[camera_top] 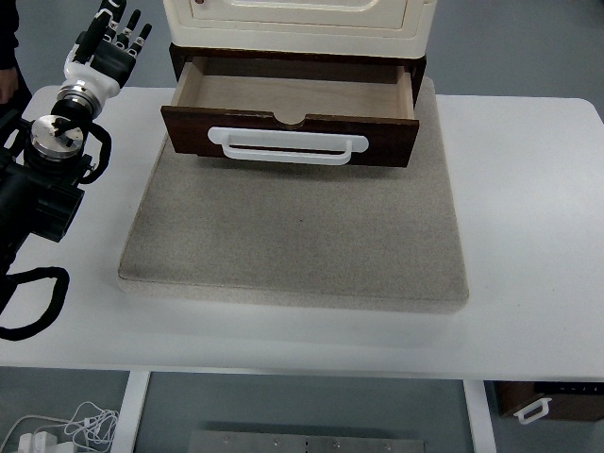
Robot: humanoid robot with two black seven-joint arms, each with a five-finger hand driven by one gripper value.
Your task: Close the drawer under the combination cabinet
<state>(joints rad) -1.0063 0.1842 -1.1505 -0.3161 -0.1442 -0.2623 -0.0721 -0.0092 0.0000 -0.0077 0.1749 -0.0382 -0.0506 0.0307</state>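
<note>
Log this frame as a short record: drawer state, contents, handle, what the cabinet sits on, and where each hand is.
drawer: pulled out from under the cream cabinet, dark brown front
drawer contents: nothing visible inside
handle: white bar across the drawer front, untouched
base: grey mat on the white table
left hand: raised at upper left, fingers spread, holding nothing, left of the drawer and clear of it
right hand: not in view
task status: drawer not yet closed
</note>
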